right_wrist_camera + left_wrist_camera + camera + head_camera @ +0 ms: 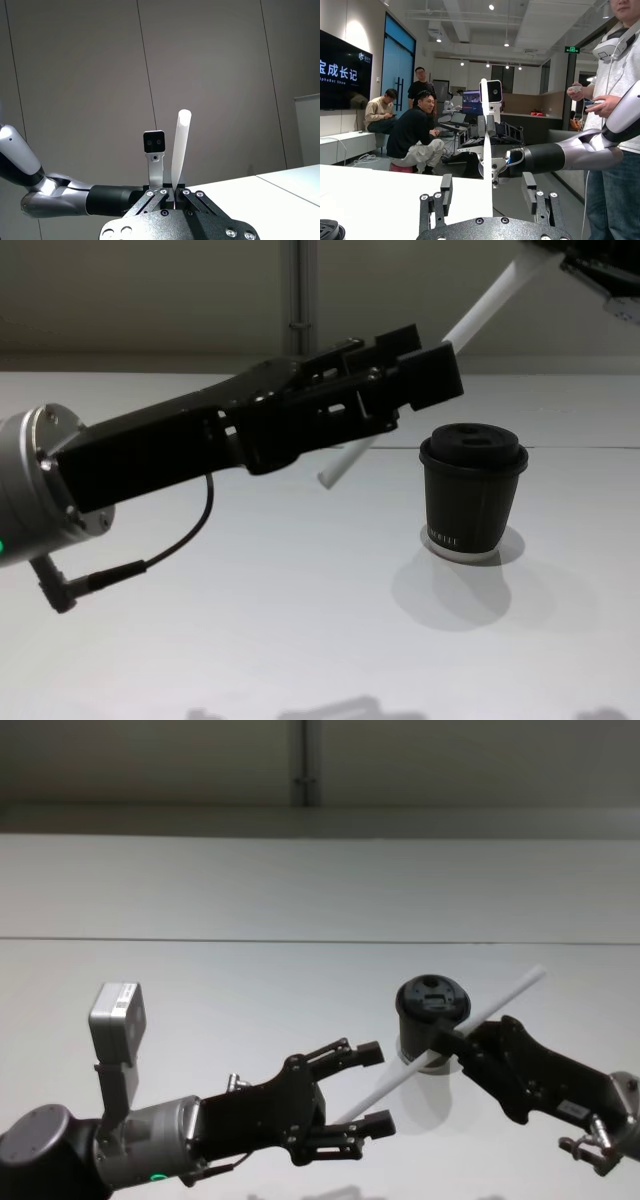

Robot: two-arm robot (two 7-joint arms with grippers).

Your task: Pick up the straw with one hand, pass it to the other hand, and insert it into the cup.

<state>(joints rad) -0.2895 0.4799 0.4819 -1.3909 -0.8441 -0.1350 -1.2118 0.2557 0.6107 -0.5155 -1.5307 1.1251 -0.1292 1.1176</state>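
Right end effector clamps the straw near the cup; left end effector gapes wide around its lower end.

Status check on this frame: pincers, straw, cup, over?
Right pincer shut on straw, tilted in air. Left pincer open, straddling straw's lower end. Cup upright, lid on, untouched.

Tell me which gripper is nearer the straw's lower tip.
Left. The open left gripper straddles that tip; the right gripper clamps the straw farther up.
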